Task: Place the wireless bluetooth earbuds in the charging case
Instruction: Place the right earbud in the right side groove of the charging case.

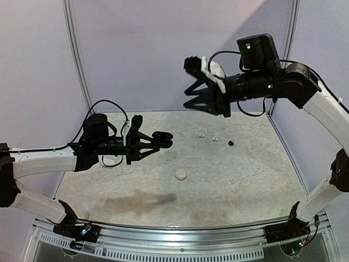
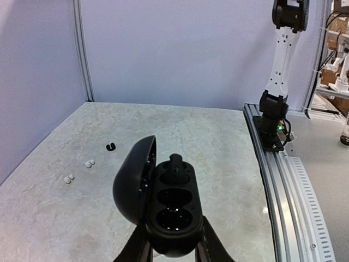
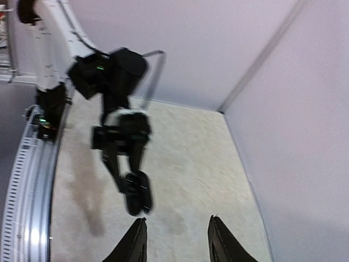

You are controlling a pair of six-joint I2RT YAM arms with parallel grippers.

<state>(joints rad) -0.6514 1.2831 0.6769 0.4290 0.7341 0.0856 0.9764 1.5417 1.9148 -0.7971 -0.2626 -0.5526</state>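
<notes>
My left gripper (image 1: 155,140) is shut on an open black charging case (image 1: 164,135) and holds it above the table's left middle. In the left wrist view the case (image 2: 173,210) has its lid swung left, and a black earbud (image 2: 175,162) sits in its far socket. The near socket looks empty. On the table lie two white earbuds and one black earbud (image 1: 230,143). They also show in the left wrist view: the white earbuds (image 2: 68,179) (image 2: 89,163) and the black earbud (image 2: 110,146). My right gripper (image 1: 199,99) is open and empty, raised high over the back of the table.
A small round white case (image 1: 180,174) lies on the table in front of the middle. The right arm's base (image 2: 272,123) stands on the metal rail (image 2: 283,180) at the near edge. Lilac walls close the back and sides.
</notes>
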